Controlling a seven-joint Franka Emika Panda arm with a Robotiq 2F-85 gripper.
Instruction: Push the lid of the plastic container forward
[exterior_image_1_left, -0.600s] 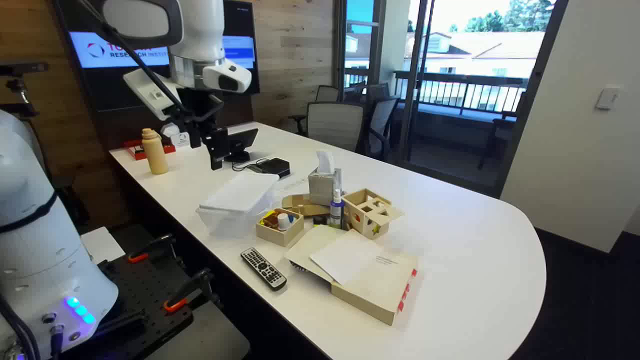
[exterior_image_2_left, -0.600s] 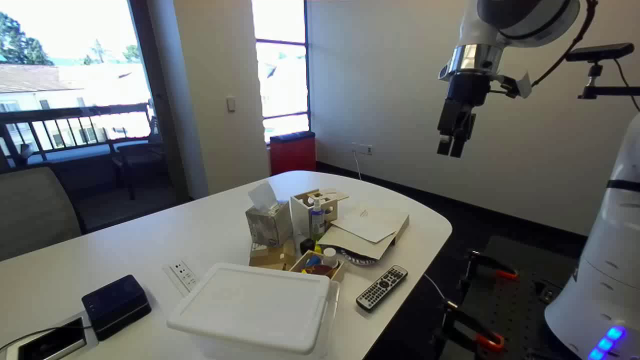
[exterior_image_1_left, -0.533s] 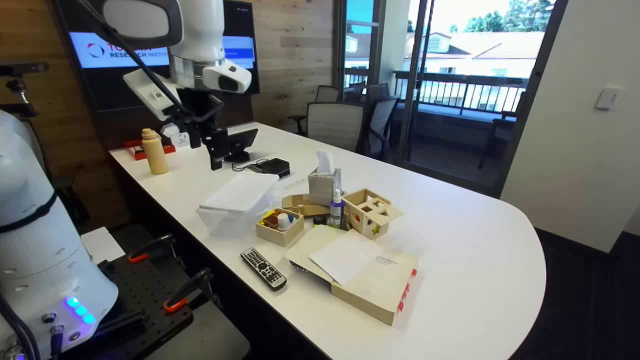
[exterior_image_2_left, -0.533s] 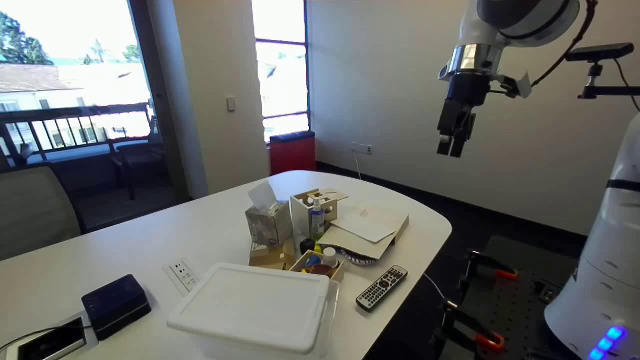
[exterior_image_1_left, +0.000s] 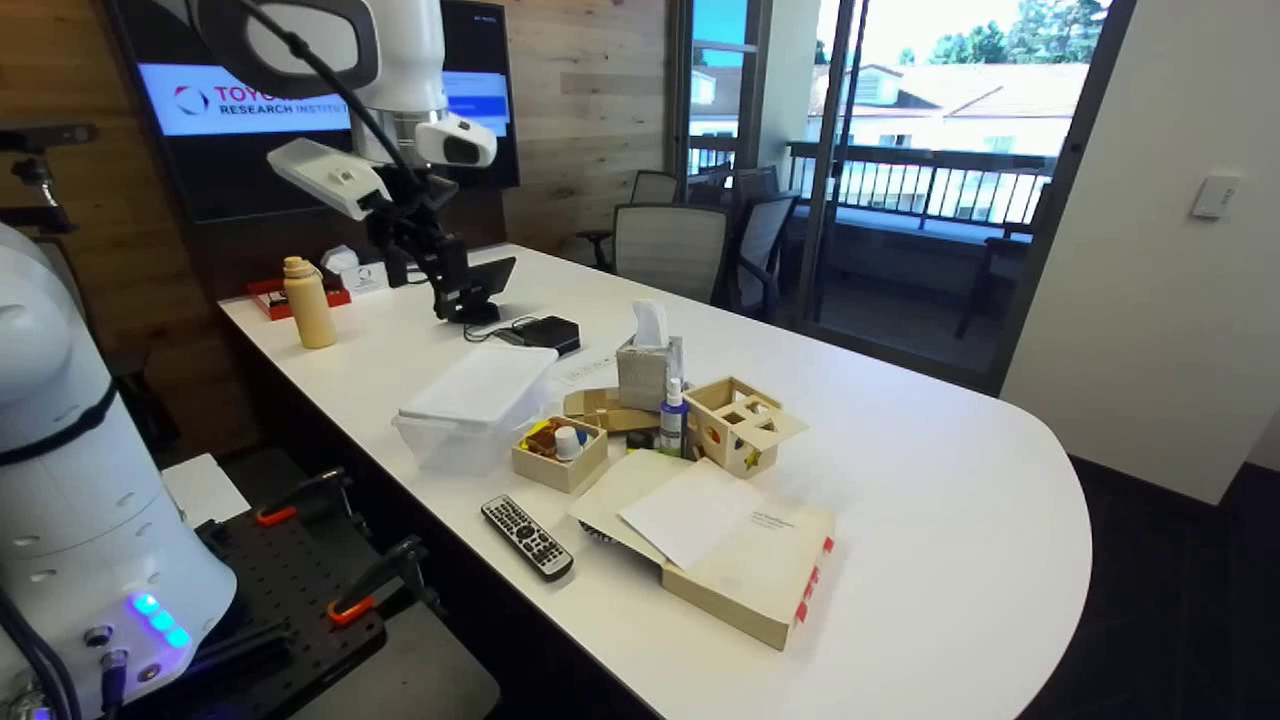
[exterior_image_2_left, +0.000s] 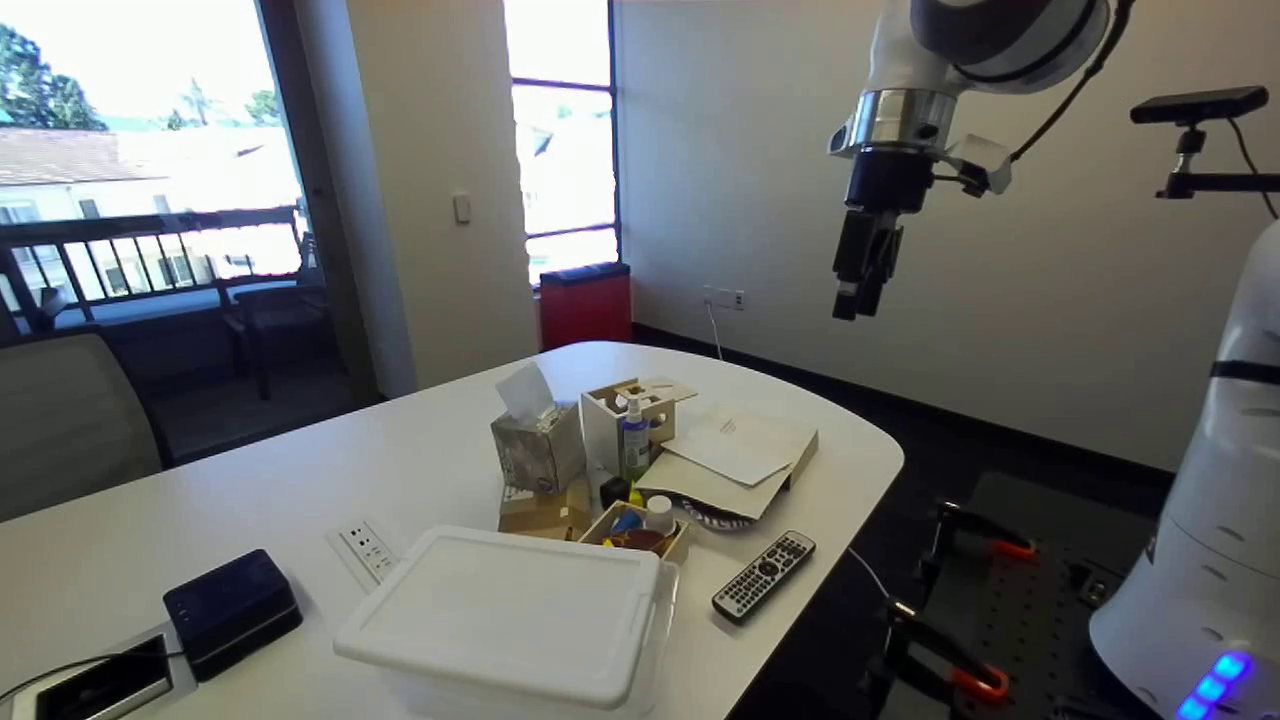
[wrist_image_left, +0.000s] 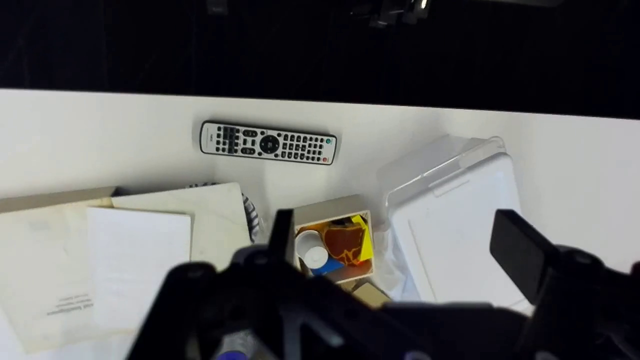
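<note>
- The lid (exterior_image_2_left: 500, 610), whitish and flat, sits right on top of the clear plastic container (exterior_image_2_left: 660, 625), and look at the wrist view: a strip of the container's rim pokes out along one edge.
- That container stands on the bench (exterior_image_1_left: 900, 520), and just beside it comes a small wooden box (exterior_image_1_left: 540, 468) with colourful odds and ends (wrist_image_left: 345, 242) inside.
- Up above, the end effector (wrist_image_left: 392, 235) is released, fingers (wrist_image_left: 520, 255) spread wide apart, hanging in mid-air, clear of the lid in both exterior views.
- Past the wooden box it gets busy: cardboard (exterior_image_1_left: 597, 402), a tissue box (exterior_image_1_left: 640, 378), a spray bottle (exterior_image_1_left: 672, 420) and a wooden cube (exterior_image_1_left: 722, 452) with cut-out shapes, all bunched together.
- Close to the bench's edge, the remote control (exterior_image_1_left: 527, 537) lies buttons up; near it, the thick book (exterior_image_1_left: 775, 570), red marks down one side, a white sheet (exterior_image_1_left: 690, 515) lying across its cover.
- Beyond the container in an exterior view, a black device (exterior_image_1_left: 550, 335) sits on the bench, and farther along, the tan bottle (exterior_image_1_left: 310, 312) stands upright.
</note>
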